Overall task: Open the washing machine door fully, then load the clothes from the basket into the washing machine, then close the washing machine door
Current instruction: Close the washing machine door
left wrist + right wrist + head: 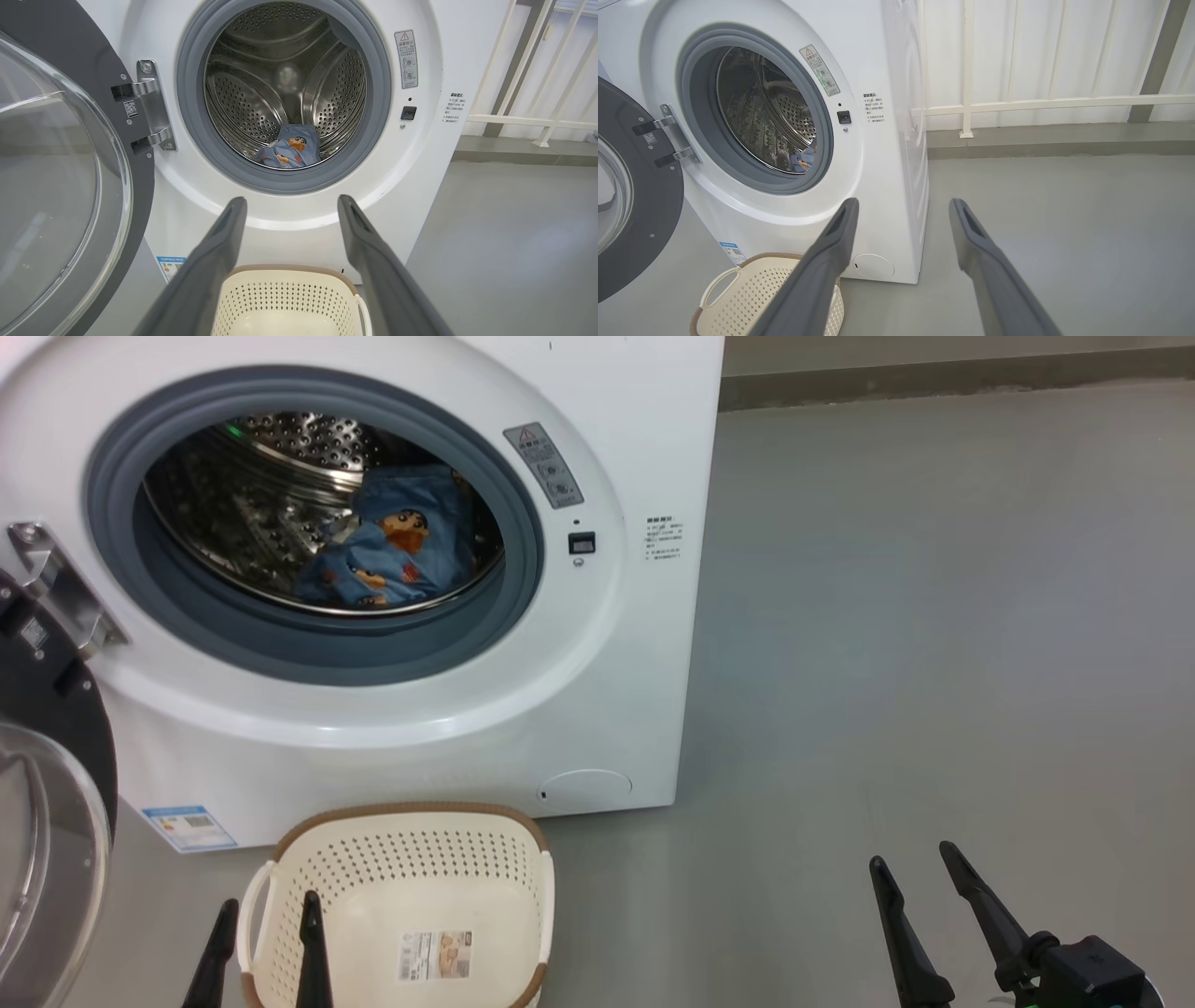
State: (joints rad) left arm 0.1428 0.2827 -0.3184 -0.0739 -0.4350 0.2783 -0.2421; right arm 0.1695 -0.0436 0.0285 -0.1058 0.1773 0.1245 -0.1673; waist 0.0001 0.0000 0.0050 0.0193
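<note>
The grey floor (934, 616) spreads before me in the head view. The washing machine (635, 709) stands at the left with the washing machine door (56, 709) open. The clothes (392, 551) lie inside the drum (271, 504), well apart from my left gripper (269, 899), which is released over the basket (411, 809). My right gripper (912, 853) is released too, at the far right. In the left wrist view, the basket sits low between my spread fingers (210, 261), and the clothes are beyond them. In the right wrist view, the basket is low at the left.
</note>
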